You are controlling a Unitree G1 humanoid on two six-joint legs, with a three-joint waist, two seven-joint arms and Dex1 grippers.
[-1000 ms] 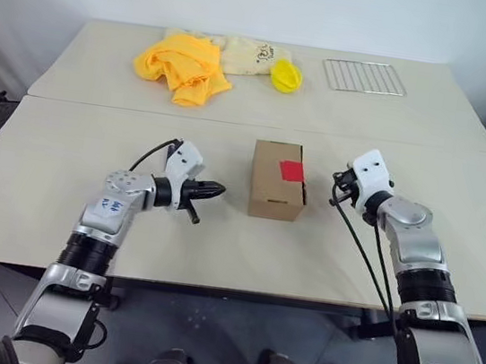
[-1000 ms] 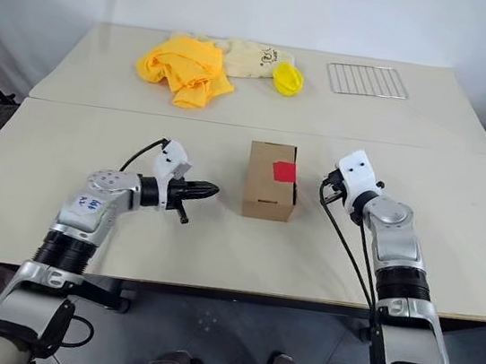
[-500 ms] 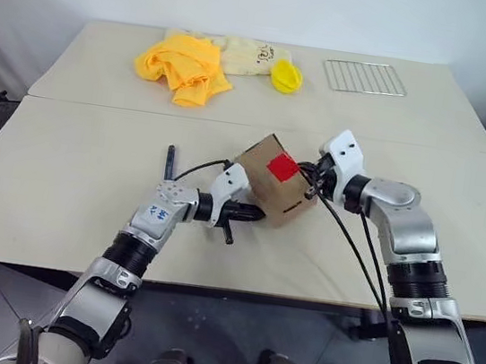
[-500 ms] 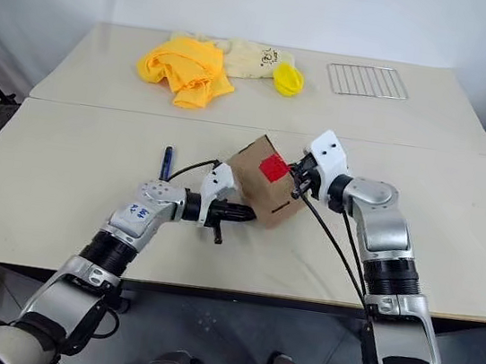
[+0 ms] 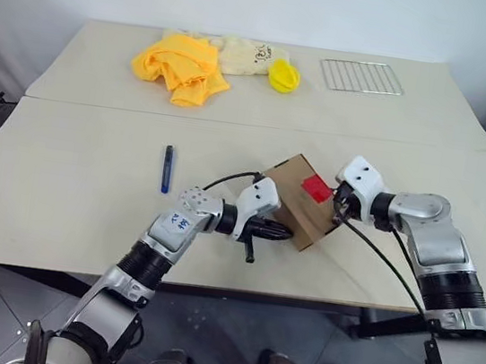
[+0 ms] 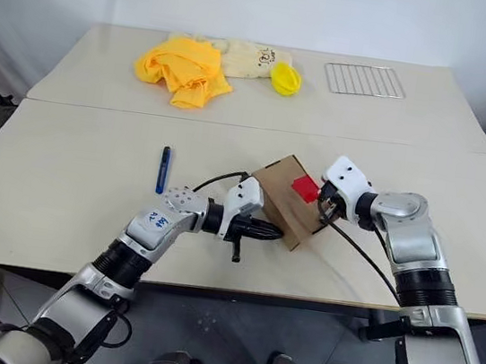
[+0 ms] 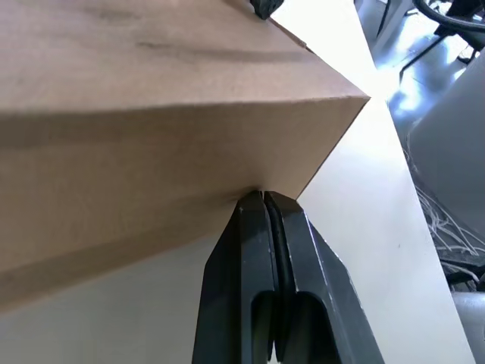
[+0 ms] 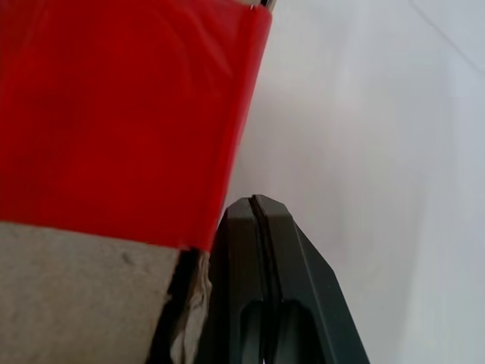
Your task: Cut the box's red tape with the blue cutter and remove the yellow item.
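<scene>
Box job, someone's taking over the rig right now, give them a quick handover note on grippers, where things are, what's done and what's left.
Left gripper: shut, empty, tips against the box's near side.
Right gripper: shut, empty, at the box's right side beside the red tape.
Box: on the table's front half, sitting askew between the two grippers, closed.
Blue cutter: lying on the table to the left of the box, not held.
Done: nothing of the cut; tape looks intact.
Left: pick up the cutter, slit the tape, open the box, take out the yellow item.
</scene>
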